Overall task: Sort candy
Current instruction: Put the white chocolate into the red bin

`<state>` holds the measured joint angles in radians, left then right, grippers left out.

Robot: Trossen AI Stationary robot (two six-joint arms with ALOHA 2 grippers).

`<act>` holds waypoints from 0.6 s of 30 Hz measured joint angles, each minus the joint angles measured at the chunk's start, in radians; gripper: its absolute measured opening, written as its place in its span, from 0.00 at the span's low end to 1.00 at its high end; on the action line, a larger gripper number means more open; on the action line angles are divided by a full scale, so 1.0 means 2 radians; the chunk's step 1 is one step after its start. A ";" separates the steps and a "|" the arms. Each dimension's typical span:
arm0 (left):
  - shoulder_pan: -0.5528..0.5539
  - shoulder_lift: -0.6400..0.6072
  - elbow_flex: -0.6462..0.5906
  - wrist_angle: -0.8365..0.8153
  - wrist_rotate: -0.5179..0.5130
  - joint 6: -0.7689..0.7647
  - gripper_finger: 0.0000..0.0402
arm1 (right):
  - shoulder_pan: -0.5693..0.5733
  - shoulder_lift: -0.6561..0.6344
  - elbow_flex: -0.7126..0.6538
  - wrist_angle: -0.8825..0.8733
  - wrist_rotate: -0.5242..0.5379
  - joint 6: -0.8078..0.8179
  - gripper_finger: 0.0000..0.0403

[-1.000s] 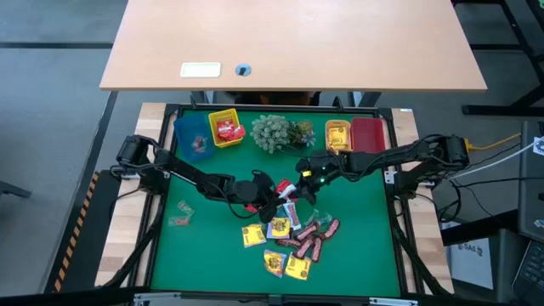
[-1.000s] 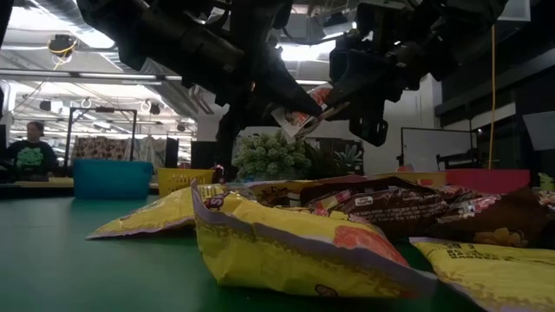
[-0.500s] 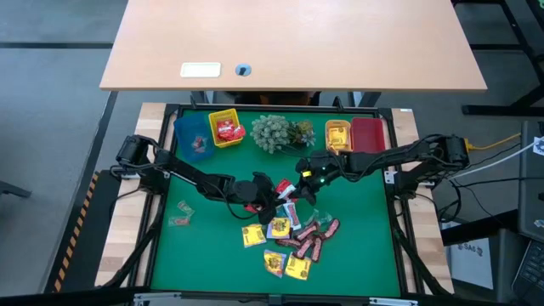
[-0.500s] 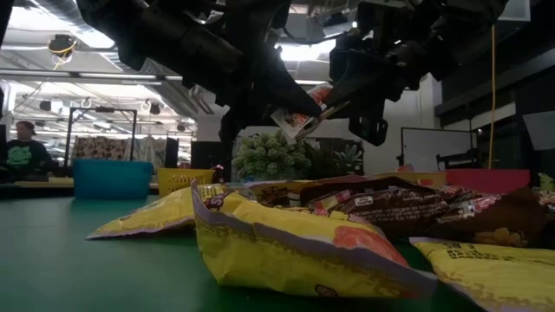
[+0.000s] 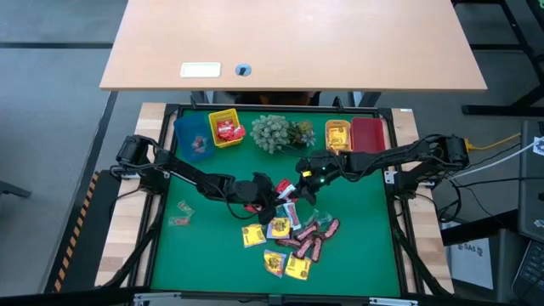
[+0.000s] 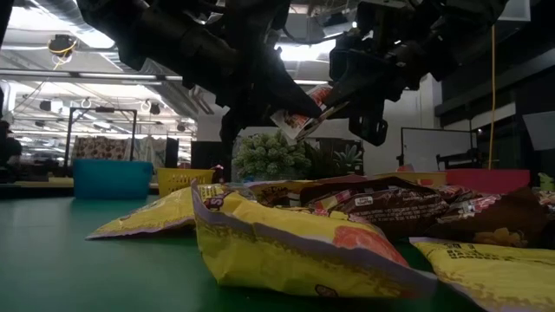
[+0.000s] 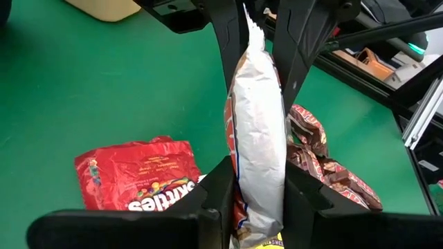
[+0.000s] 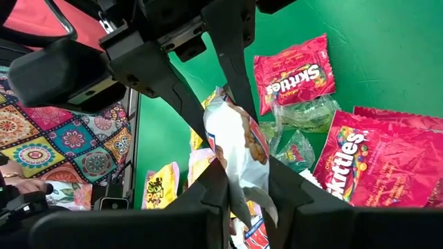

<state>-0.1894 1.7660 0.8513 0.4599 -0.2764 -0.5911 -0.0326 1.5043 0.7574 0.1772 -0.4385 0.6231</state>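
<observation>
**Inspector A:** Left gripper is clamped on one end of a white packet. Right gripper is clamped on the other end of that same packet. Both hold it at once, off the mat, above the far edge of the pile.

**Inspector B:** Confirmed from the low view: the packet hangs between the two sets of fingers, clear of the heap below. Which step?

**A:** My reading is a hand-over, or a two-handed pull on the wrapper; I cannot say which. No drop into a bin has begun.

**B:** What lies around the grippers?

**A:** Directly under them, red packets and brown bars. Yellow packets sit on the near side. Two pale wrappers lie well apart, toward the left arm's base. Beyond the grippers stand the bins: blue and yellow on the left arm's side, orange and red on the right arm's, with a plant between.

**B:** Next move?

**A:** In my judgement, one gripper must let go first; otherwise the wrapper may tear or slip. The other then carries it to its bin.
</observation>
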 joint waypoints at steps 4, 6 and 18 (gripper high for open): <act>0.000 0.000 0.000 0.000 0.005 0.000 0.18 | 0.000 0.000 0.000 0.000 0.000 0.000 0.14; 0.000 0.000 0.000 0.000 0.010 0.000 0.18 | 0.000 0.000 0.000 0.000 0.000 0.000 0.14; 0.000 0.000 0.000 0.002 0.000 0.000 0.18 | 0.000 -0.001 0.000 0.000 0.000 0.000 0.14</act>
<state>-0.1897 1.7660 0.8513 0.4641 -0.2758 -0.5903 -0.0322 1.5032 0.7574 0.1764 -0.4385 0.6231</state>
